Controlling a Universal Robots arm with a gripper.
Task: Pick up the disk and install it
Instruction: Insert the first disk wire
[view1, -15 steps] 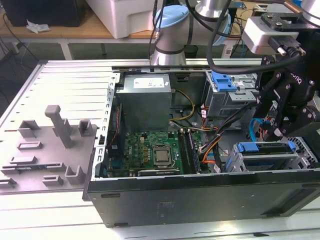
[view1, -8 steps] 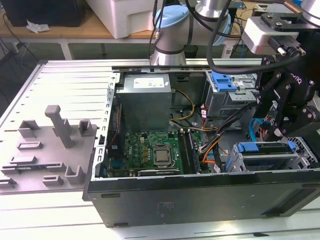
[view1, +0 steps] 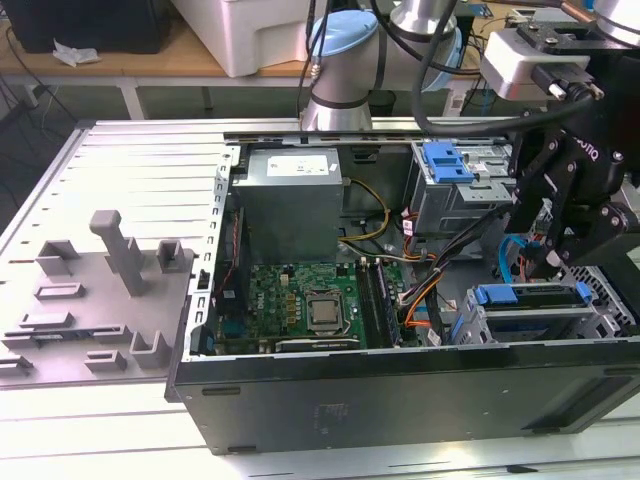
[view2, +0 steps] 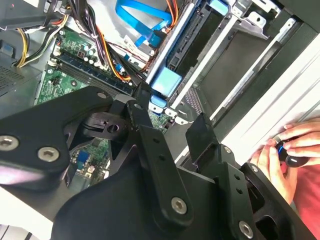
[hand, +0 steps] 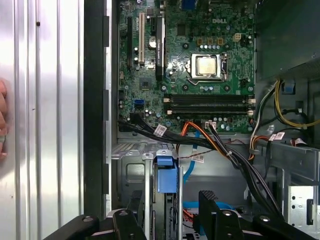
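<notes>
Open computer case (view1: 400, 385) lies on its side on a ribbed metal table (view1: 140, 160). The motherboard (view1: 300, 305) is exposed and the grey power supply (view1: 290, 195) sits behind it.

The gripper (view1: 548, 262) hangs over the case's corner on the exterior view's right, fingers pointing down into it. Directly below is a grey drive cage (view1: 540, 325). The disk (view1: 530, 295) sits in this cage, its blue carrier frame showing along the upper edge.

In both wrist views the jaws stand open. The first wrist view shows the two black fingers (hand: 207, 200) spread wide, with the disk's blue tab (hand: 166, 177) in the gap and touching neither pad. The second wrist view shows the same: gripper (view2: 171, 106) spread, the blue end of the disk (view2: 165, 82) just beyond the fingertips, nothing clamped. Whether the disk is pushed fully home in its slot, I cannot tell.

A second grey cage stands further back, topped by a blue plastic bracket (view1: 447, 160), well apart from the gripper. Orange, black and blue cables (hand: 220, 147) run from the board's edge past the disk's cage.

A person's hand (view2: 282, 155) rests on the table just outside the case wall, holding some small dark item. Grey plastic fixtures (view1: 120, 260) stand on the table at the exterior view's left, well clear of the arm.
</notes>
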